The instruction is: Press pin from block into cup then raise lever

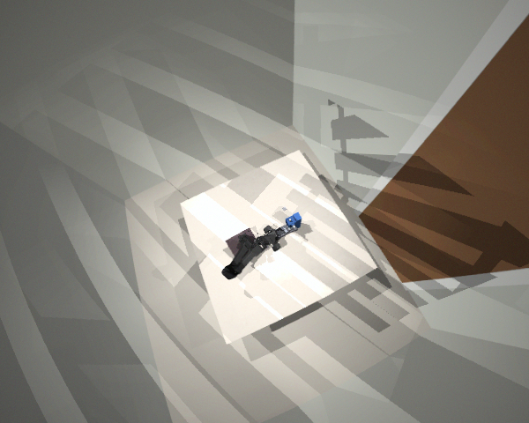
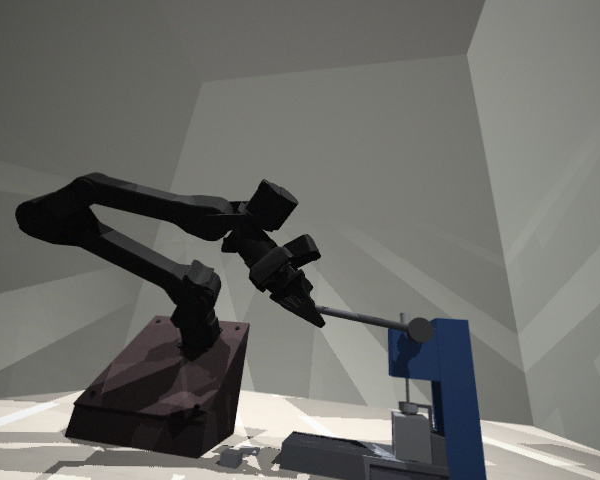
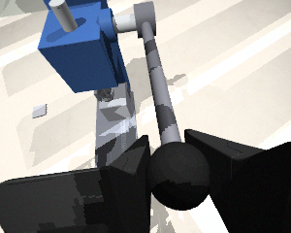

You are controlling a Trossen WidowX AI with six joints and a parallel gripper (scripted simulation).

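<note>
My gripper (image 2: 319,321) (image 3: 166,138) is shut on the black ball knob of the lever (image 2: 362,316) (image 3: 159,89). The lever slopes slightly up from its pivot on the blue press (image 1: 294,220) (image 2: 458,372) (image 3: 80,55) to my fingers. The light grey block (image 2: 411,436) (image 3: 115,110) stands upright on the grey press bed (image 2: 321,457), below the thin punch rod (image 2: 408,390). A small grey collar is at the block's top, where the rod ends. The pin cannot be made out, and no cup is plainly visible.
The arm's dark reddish sloped base (image 1: 240,240) (image 2: 150,377) stands at the other end of the bed from the press. A small grey piece (image 2: 231,458) lies between base and bed. A small pale square (image 3: 40,111) lies left of the press in the wrist view.
</note>
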